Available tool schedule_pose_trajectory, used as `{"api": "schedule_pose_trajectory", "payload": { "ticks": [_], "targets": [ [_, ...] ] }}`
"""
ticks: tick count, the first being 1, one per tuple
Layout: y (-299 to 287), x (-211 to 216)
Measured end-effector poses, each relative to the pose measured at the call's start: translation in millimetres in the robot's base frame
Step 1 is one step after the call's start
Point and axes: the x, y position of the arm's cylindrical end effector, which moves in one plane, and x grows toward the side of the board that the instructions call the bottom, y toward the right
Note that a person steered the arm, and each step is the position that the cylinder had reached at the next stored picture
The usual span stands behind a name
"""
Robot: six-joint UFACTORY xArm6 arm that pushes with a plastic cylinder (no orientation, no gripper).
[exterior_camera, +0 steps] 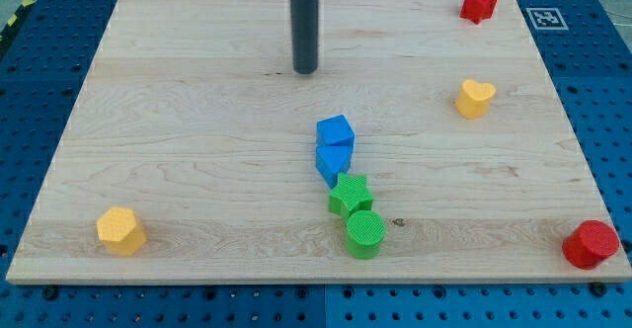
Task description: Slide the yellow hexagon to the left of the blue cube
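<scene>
No pincer on this arm, only a rod, so no spread or pinch state to tell; my tip (pixel 305 70) sits near the view's top centre, above the blue cube (pixel 336 130) and well apart from every block. Yellow hexagon (pixel 120 230) lies at the view's bottom left of the wooden board (pixel 178 121), far left of the blue cube. Touching below the cube: another blue block (pixel 332 160), green star (pixel 350 195), green cylinder (pixel 365 234); yellow heart (pixel 475 98) right, red blocks at top right (pixel 479 4) and bottom right (pixel 591 244)

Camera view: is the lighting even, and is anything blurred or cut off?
Camera view: even, soft light, only short shadows under the blocks; yellow hexagon and blue cube sharp; my tip sharp, the rod's top cut off at the view's top.
</scene>
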Motion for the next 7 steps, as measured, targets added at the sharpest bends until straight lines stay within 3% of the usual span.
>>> {"api": "schedule_pose_trajectory", "payload": {
  "ticks": [2,7],
  "targets": [
    [-40,29],
    [-58,208]
  ]
}}
